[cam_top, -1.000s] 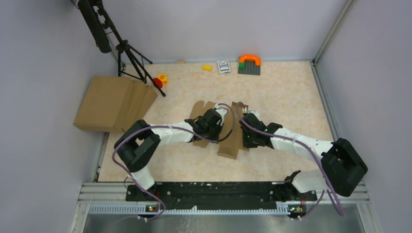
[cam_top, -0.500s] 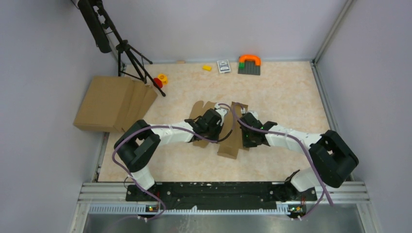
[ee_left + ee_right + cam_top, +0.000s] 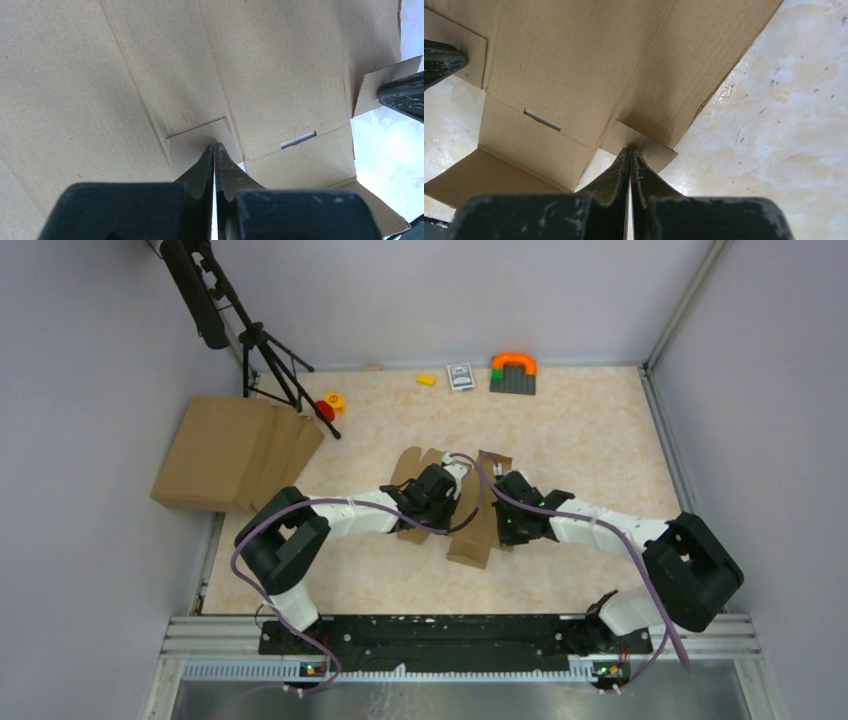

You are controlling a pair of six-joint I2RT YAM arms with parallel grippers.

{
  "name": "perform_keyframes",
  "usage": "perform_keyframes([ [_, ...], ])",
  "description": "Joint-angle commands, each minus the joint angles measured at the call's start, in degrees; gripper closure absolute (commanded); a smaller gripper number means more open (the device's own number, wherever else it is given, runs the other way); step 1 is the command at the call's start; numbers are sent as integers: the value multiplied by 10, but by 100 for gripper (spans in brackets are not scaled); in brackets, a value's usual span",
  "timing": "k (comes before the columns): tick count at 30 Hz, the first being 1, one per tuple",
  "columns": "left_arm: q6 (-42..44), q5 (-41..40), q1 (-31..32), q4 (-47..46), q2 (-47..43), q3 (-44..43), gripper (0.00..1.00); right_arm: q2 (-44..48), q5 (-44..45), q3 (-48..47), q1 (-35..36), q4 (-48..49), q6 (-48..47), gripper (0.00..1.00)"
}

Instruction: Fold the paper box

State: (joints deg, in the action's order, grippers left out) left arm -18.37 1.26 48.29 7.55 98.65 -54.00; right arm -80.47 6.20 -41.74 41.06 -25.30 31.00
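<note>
The paper box (image 3: 478,530) lies partly folded at the table's middle, brown, with flaps up and a narrow slot (image 3: 298,140) in one panel. My left gripper (image 3: 447,490) is shut, its tips (image 3: 215,146) pressing on a small tab (image 3: 192,145) at the box's left side. My right gripper (image 3: 505,502) is shut too, its tips (image 3: 630,148) resting on a small tab (image 3: 656,156) at the box's right side. The slot also shows in the right wrist view (image 3: 542,120). Each wrist view shows the other gripper's dark tip against the opposite tab.
A bigger pile of flat cardboard (image 3: 225,452) lies at the left edge beside a black tripod (image 3: 265,350). A red and yellow toy (image 3: 328,405), a yellow block (image 3: 426,380), a small card (image 3: 460,375) and an orange-and-grey block (image 3: 513,372) sit along the back wall.
The right arm's elbow and shoulder have swung a little to the left. Both grippers stay shut at the box, and the box has barely moved.
</note>
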Motion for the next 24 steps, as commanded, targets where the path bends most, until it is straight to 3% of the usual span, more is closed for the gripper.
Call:
perform_keyframes([
  [1, 4, 13, 0, 26, 18, 16, 100, -20, -15, -3, -3, 16, -4, 100],
  [6, 4, 11, 0, 28, 15, 15, 100, -73, 2, 19, -3, 31, 3, 100],
  [15, -10, -28, -1, 85, -35, -11, 99, -66, 1, 20, -3, 28, -1, 100],
  [24, -18, -15, -24, 96, -57, -16, 100, -69, 0, 23, -3, 30, -2, 100],
])
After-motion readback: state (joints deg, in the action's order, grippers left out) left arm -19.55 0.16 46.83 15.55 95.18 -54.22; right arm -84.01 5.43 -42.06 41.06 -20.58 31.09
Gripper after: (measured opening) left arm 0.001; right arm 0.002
